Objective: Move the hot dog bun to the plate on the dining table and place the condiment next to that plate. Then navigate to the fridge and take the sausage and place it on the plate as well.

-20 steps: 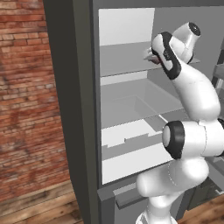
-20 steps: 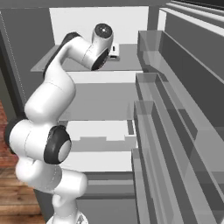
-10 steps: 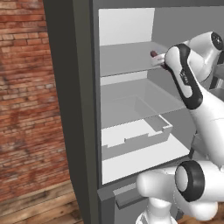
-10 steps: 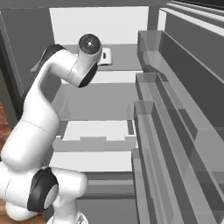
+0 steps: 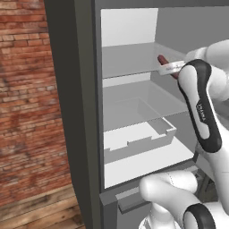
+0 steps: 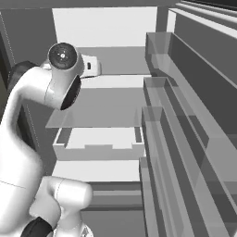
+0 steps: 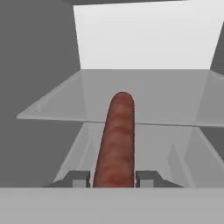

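Sausage (image 7: 117, 140) clamped between closed gripper (image 7: 114, 178) fingers inside fridge (image 5: 76, 112); fetch step in hand; withdrawal toward plate needed next

1 sausage (image 7: 116, 140). 1 fridge (image 5: 85, 112), open. 2 glass shelves (image 7: 175, 100). 1 drawer (image 5: 138, 138). 3 door bins (image 6: 185, 139). 1 brick wall (image 5: 27, 98).

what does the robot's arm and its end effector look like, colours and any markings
The arm is glossy white, built of rounded, tube-like segments with black joints. One link carries a long black oval band with small pale lettering, too small to read. In the right base view a round black joint cap has a small metallic centre. The end effector has two small, blocky dark grey fingertips. No cables are visible.
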You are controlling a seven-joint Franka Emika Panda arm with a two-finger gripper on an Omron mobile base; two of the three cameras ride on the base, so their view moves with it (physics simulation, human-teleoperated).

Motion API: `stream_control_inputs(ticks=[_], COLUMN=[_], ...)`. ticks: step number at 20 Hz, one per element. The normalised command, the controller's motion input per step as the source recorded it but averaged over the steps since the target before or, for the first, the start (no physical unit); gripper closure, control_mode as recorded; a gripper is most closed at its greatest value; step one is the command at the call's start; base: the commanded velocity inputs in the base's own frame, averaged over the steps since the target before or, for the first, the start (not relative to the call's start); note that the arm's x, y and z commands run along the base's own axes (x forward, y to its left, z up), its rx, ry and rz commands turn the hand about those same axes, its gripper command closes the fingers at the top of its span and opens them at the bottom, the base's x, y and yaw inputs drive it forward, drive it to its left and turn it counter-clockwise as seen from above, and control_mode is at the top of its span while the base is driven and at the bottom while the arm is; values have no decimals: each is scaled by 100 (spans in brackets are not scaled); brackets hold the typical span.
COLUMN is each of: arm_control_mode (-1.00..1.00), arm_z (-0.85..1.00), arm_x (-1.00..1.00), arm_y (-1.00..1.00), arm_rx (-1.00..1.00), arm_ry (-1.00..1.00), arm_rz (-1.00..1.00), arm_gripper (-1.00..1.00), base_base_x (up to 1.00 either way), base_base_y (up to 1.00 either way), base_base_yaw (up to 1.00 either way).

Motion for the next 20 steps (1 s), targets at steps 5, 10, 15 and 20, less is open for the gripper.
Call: stream_control_inputs(ticks=[5, 10, 15, 20], arm_control_mode=[-100, -100, 100, 100], arm_z=[4, -15, -18, 0], arm_x=[-100, -100, -60, 0], arm_y=[1, -11, -6, 0], arm_rx=[0, 2, 1, 0], arm_ry=[0, -1, 0, 0], arm_rz=[0, -4, -6, 0], arm_gripper=[100, 100, 100, 100], base_base_x=[0, 0, -40, -89], base_base_y=[0, 0, 0, 19], base_base_yaw=[0, 0, -4, -21])
